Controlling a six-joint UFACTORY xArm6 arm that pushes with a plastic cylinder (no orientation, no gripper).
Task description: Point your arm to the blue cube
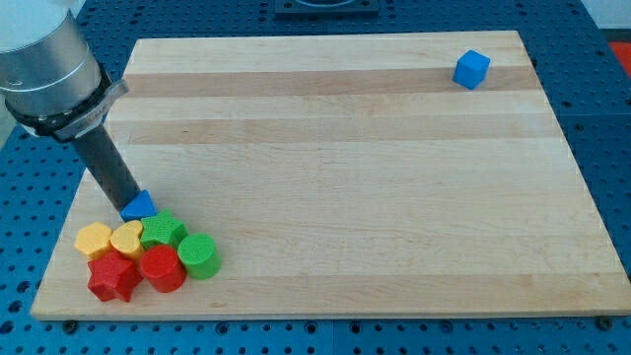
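The blue cube (471, 69) sits alone near the board's top right corner. My tip (129, 210) is at the board's lower left, far from the cube, touching the left side of a small blue triangular block (140, 205). The dark rod rises up and to the left to the grey arm at the view's top left.
A cluster lies just below my tip: yellow hexagon (94, 239), yellow heart (126, 238), green star (162, 231), green cylinder (198, 255), red cylinder (161, 267), red star (113, 278). The wooden board (335, 187) lies on a blue table.
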